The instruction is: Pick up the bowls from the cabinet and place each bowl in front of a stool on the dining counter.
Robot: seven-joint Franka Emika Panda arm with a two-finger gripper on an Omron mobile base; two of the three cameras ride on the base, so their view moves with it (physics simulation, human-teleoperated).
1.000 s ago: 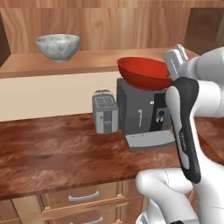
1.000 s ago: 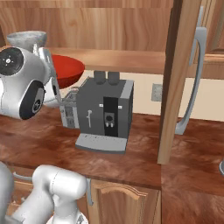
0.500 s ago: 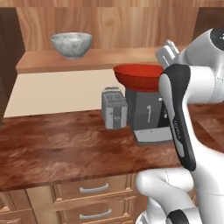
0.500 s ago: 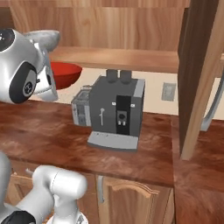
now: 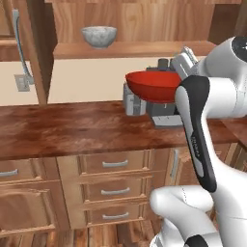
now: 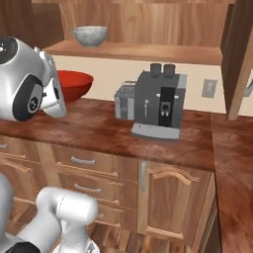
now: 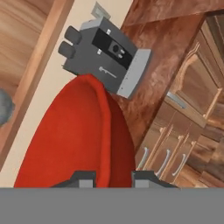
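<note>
We've got the red bowl (image 5: pixel 153 85) off the cabinet shelf (image 5: pixel 144 48) and up in the air, gripper (image 7: pixel 113 176) clamped on its rim; in hand view the two tips sit either side of the rim edge. Bowl hangs above the counter (image 5: pixel 72 128), in front of the coffee machine (image 6: pixel 159 103) and toaster (image 6: pixel 125 100), apart from both. Marbled bowl (image 5: pixel 99 36) is on the shelf, well to the side, untouched.

Step in hand, we reckon: carry leg for bowl no. 1, about a quarter thru the task. No stool or dining counter in sight.

Next move calls for driving the base round to the dining counter, keeping the bowl level and grip firm, clear of the open cabinet door (image 6: pixel 241 54). Then back for bowl no. 2.
</note>
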